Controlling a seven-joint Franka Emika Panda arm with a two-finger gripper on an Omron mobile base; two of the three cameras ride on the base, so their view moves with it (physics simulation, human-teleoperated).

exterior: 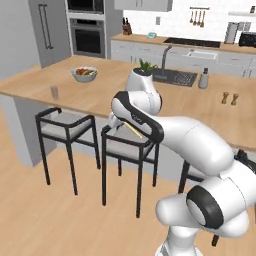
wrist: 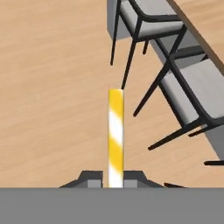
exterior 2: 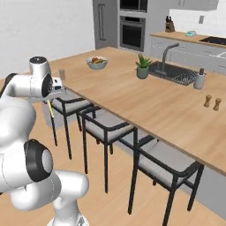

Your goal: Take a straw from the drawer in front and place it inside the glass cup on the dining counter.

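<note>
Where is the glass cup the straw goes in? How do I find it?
Find the dining counter, the big wooden island with black stools. Near its left end in the left base view, the glass cup stands alone by the edge. It is small, clear and empty, while the nearby fruit bowl is wide and full.

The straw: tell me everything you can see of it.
The straw is a thin, straight stick with yellow and white diagonal stripes; its material cannot be told. Its lower end is pinched in the shut tool, and the rest juts straight out from the tips. It hangs in the air over the wood floor, beside the black stools, touching only the tool. In the left base view it shows as a slim yellow sliver beside the arm.
</note>
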